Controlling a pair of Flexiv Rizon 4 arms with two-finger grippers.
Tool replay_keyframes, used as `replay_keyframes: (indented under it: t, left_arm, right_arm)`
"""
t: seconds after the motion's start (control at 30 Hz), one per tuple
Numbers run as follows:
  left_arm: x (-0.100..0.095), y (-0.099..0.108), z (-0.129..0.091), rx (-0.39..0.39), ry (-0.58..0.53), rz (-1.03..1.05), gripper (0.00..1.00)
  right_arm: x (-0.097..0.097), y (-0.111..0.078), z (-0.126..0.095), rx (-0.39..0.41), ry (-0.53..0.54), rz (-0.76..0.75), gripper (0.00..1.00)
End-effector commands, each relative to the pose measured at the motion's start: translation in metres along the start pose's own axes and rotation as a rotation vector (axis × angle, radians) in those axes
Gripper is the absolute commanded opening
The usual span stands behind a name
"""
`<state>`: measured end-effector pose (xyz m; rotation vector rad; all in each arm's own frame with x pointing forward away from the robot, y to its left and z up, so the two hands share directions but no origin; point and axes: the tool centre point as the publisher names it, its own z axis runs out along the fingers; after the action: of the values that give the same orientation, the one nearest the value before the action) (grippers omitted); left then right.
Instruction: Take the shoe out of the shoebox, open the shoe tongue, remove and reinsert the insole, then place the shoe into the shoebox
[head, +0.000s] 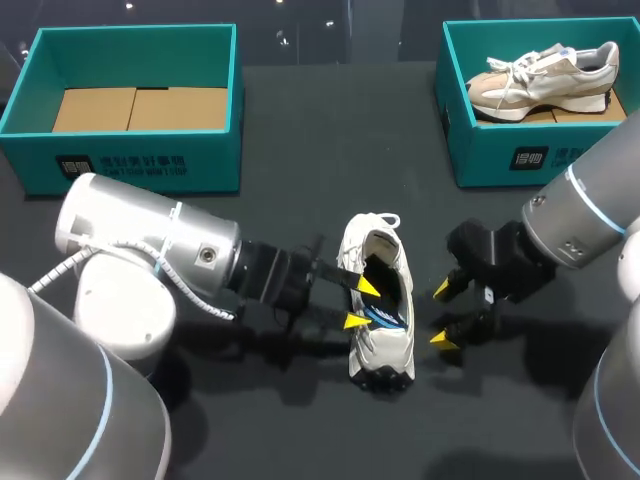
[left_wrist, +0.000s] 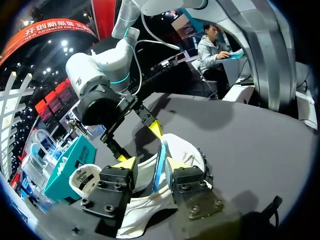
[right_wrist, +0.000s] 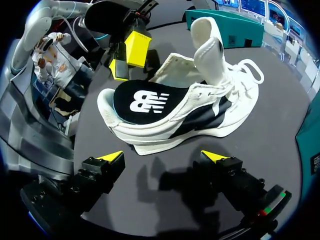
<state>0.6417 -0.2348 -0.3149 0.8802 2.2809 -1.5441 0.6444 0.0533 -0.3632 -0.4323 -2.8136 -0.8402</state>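
Observation:
A white shoe (head: 378, 345) lies at the table's middle, its tongue (right_wrist: 207, 45) pulled up. Its insole, black on top with a blue edge (left_wrist: 159, 167), stands tilted in the shoe's opening (right_wrist: 142, 102). My left gripper (head: 360, 304) hangs over that opening. Its fingers are open on either side of the insole's edge (left_wrist: 151, 164), with a gap showing on both sides. My right gripper (head: 441, 315) is moving above the table just to the right of the shoe, wide open with nothing between its fingers (right_wrist: 164, 157). The shoe's side (right_wrist: 200, 117) lies right ahead of it.
An empty teal shoebox (head: 35, 160) with a cardboard floor stands at the back left. A second teal shoebox (head: 520, 150) at the back right holds another pale shoe (head: 545, 75). The dark tabletop (head: 300, 130) lies between the boxes.

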Motion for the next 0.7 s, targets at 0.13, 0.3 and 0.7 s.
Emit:
replay_keyframes:
  t: [0.13, 0.3, 0.7]
  left_arm:
    - [0.0, 0.002, -0.04, -0.059, 0.121, 0.007, 0.36]
    - [-0.001, 0.003, -0.065, -0.058, 0.181, -0.002, 0.36]
    - [-0.019, -0.003, -0.126, -0.13, 0.383, 0.143, 0.05]
  right_arm:
    - [-0.009, -0.029, -0.056, 0.013, -0.025, 0.031, 1.0]
    - [-0.013, -0.036, -0.064, -0.014, 0.019, -0.012, 1.0]
    - [-0.013, -0.036, -0.064, -0.014, 0.019, -0.012, 1.0]
